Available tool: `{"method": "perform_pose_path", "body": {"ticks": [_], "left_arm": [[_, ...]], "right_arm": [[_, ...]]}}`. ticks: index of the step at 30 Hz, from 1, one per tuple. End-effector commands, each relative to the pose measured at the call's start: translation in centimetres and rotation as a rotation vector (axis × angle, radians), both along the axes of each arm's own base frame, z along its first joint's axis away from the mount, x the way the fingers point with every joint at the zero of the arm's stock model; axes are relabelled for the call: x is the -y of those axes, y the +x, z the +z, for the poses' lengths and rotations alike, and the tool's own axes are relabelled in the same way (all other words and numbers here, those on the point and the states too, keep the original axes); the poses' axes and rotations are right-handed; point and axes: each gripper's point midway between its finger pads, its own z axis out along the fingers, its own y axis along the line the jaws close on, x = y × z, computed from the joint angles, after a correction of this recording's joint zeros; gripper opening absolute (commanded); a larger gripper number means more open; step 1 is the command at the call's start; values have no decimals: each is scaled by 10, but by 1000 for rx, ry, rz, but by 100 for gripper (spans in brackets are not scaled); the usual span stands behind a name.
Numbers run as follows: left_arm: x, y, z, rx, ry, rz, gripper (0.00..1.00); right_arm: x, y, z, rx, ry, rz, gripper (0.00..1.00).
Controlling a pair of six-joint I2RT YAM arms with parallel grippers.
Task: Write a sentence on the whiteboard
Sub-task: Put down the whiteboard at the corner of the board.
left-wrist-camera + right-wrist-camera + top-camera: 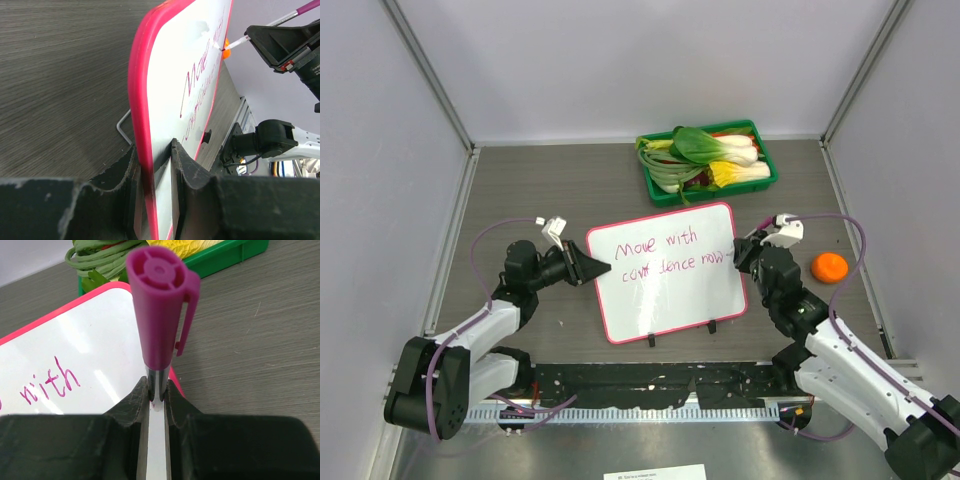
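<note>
At the middle of the table, the whiteboard stands tilted on its two black feet, pink frame all round. The left gripper has its jaws closed narrow on the board's left edge, one finger on each face, plain in the left wrist view. The right gripper sits at the board's right edge, jaws pinched on a purple marker, whose tip looks to be at or just off the surface by the last word. The writing, in purple-red script, has "Move with" on the top line and something like "confidence now" below; the middle letters of the long word are faint. Judged step: the end of the writing, with the sentence seemingly complete. The next move calls for a clean lift of the tip straight off the board, no drag across wet ink, with the left grip steady. Behind is a green tray of leafy vegetables, and an orange lies to the right. No brand is legible, and the sheet at the near edge carries print too small to read.
</note>
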Motion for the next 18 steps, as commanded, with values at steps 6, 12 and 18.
{"method": "perform_pose_path", "body": {"ticks": [6,12,18], "left_arm": [[-12,8,-23,29,104,63,0],[-12,8,-23,26,104,65,0],[-13,9,-23,29,106,69,0]], "right_arm": [[4,7,-1,20,10,-42,1],[6,5,4,27,8,-42,1],[3,4,30,85,41,-22,1]]}}
